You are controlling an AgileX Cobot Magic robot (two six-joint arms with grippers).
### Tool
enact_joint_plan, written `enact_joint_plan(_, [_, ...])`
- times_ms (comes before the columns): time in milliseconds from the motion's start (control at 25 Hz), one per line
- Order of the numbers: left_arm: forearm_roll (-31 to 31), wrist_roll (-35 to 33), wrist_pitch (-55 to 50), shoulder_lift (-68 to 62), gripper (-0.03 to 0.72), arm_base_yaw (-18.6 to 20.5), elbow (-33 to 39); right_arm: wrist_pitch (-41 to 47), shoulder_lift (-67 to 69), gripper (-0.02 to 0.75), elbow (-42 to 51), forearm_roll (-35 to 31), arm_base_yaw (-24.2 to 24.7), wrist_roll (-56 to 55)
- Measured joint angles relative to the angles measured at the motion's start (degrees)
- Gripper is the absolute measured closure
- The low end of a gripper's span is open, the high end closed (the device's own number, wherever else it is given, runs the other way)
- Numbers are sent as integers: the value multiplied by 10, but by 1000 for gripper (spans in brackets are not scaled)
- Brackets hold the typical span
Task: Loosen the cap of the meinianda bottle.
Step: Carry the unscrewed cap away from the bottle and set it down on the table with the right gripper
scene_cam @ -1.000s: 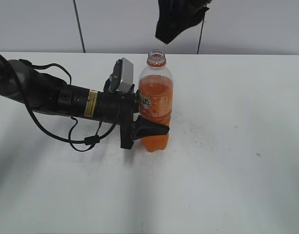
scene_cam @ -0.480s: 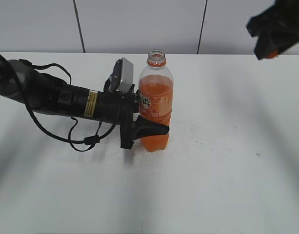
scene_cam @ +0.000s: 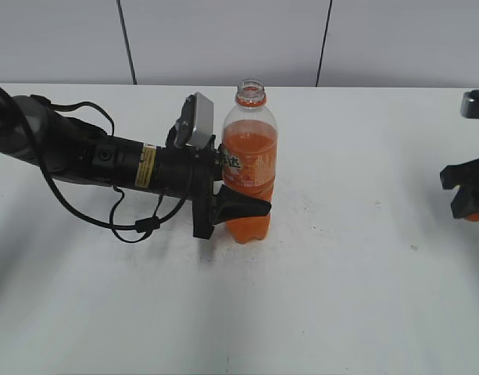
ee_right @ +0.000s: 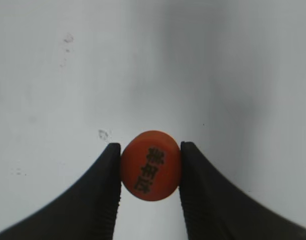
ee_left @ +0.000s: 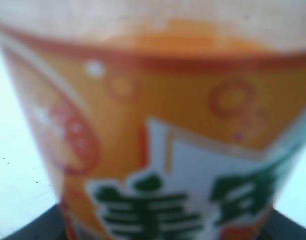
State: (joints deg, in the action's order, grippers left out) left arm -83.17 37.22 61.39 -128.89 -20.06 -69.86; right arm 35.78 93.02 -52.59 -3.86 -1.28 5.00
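The left arm (scene_cam: 83, 156) is a thick black cylinder, grey at the shoulder end near the surface's left edge, with a yellow label (scene_cam: 148, 166) wrapped round it carrying small dark print. Thin black cables (scene_cam: 114, 215) loop under and over it. A grey, rounded box, the wrist camera (scene_cam: 198, 121), sits on top near the left tool (scene_cam: 231, 207), whose fingers (scene_cam: 243, 208) are matte black and wedge-shaped. The right tool (ee_right: 150, 167) has two smooth black fingers (ee_right: 105, 195) that taper to blunt rounded tips; by the surface's right edge it shows only as a dark, angular block
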Motion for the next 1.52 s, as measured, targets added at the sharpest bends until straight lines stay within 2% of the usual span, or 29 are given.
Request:
enact_joint_plan(400, [2, 0, 0, 0, 295, 0, 0, -59, 84, 467, 25, -23, 4, 2])
enact_joint_plan(1080, [4, 1, -1, 0, 295, -1, 0, -73, 120, 465, 25, -29, 4, 11])
enact_joint_plan(1160, [4, 1, -1, 0, 295, -1, 0, -72, 120, 437, 25, -35, 4, 11])
enact_joint_plan(1360, [4, 1, -1, 0, 295, -1, 0, -63, 120, 216, 25, -41, 4, 11])
enact_joint_plan(1520, [4, 1, -1, 0, 295, -1, 0, -54, 120, 166, 25, -54, 4, 11])
